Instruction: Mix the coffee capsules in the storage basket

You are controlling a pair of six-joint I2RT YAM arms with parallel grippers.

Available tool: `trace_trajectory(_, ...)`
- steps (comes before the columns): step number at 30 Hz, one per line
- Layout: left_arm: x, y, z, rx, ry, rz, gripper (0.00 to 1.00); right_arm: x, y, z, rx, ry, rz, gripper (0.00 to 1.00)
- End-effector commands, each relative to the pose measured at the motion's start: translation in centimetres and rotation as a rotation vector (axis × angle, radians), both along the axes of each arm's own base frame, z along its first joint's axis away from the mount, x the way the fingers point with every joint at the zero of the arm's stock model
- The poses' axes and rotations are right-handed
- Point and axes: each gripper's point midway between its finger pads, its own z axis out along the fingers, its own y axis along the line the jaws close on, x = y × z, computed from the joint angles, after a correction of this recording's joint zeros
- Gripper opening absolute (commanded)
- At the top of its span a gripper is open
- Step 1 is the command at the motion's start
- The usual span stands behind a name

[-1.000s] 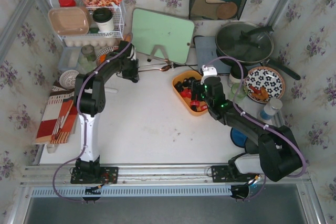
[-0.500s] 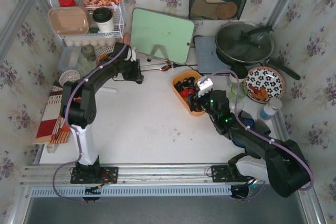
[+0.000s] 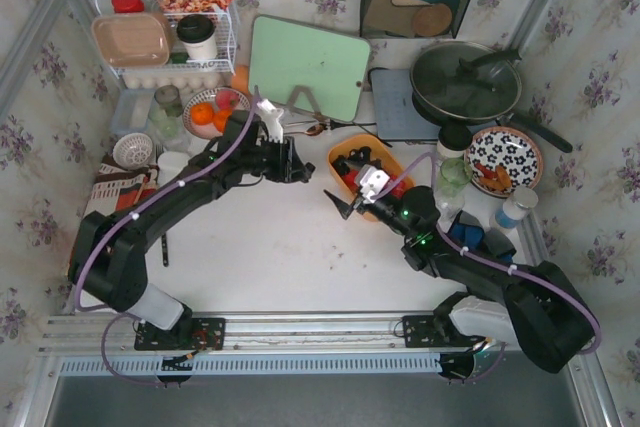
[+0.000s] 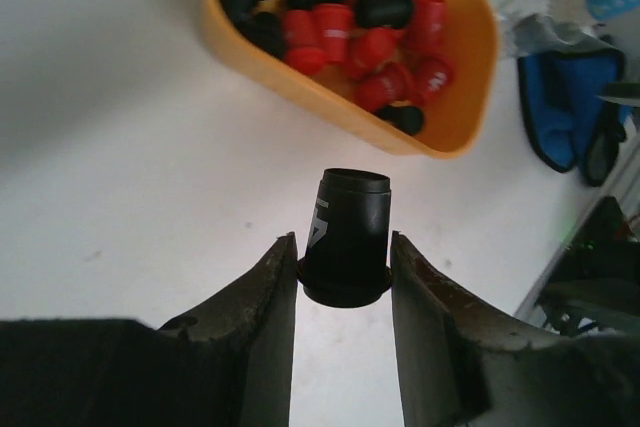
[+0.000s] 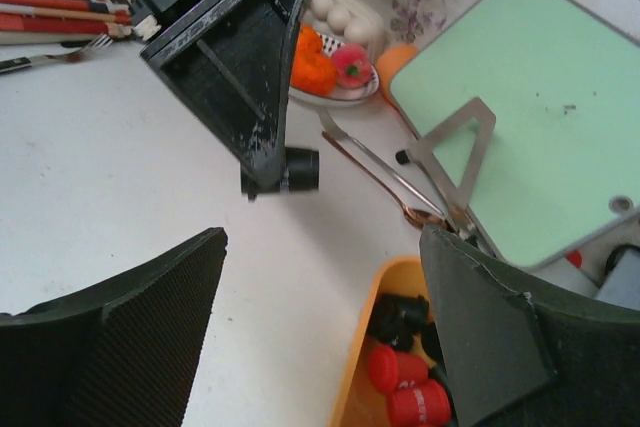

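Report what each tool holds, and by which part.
Left tool pinches a black coffee capsule at its sides near the flanged rim. Right tool is open, holding nothing.

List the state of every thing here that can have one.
storage basket: upright, holding capsules.
coffee capsules: loose in the storage basket, red and black together.
left gripper: jaws shut on the black capsule.
black capsule: held outside the storage basket.
right gripper: jaws open, empty.
cutting board: propped on its stand.
pan: lid on.
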Motion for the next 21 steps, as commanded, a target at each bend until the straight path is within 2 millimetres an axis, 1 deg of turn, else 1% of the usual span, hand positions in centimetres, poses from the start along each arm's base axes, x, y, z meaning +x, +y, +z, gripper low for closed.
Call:
trace_trajectory(1, -1.8, -2.5, 2.8, -0.095, -0.068, -0.041, 0.29, -0.8, 1.4, 2.8, 0.064, -0.118, 0.037, 0.86)
trace_trajectory(5, -3.3, -3.5, 3.6, -0.115, -0.09, -0.059, 0.29, -1.3, 2.2, 2.0, 0.056, -0.129, 0.046, 0.88)
trace_trajectory(10, -4.5, -4.2, 4.3, -0.12, -0.106, -0.088, 0.29, -1.6, 2.2, 1.3, 0.044, -0.142, 0.048, 0.89)
trace_trajectory(14, -5.5, -4.7, 4.8, -0.127, -0.116, -0.114, 0.29, -1.4, 2.1, 0.7, 0.026, -0.142, 0.036, 0.89)
trace_trajectory(18, -6.0, -5.2, 4.6, -0.126, -0.118, -0.134, 0.29, -1.3, 2.2, 0.8, 0.025, -0.143, 0.038, 0.86)
trace_trajectory(21, -6.1, -5.3, 4.7, -0.132, -0.121, -0.134, 0.29, -1.2, 2.4, 0.8, 0.02, -0.133, 0.036, 0.81)
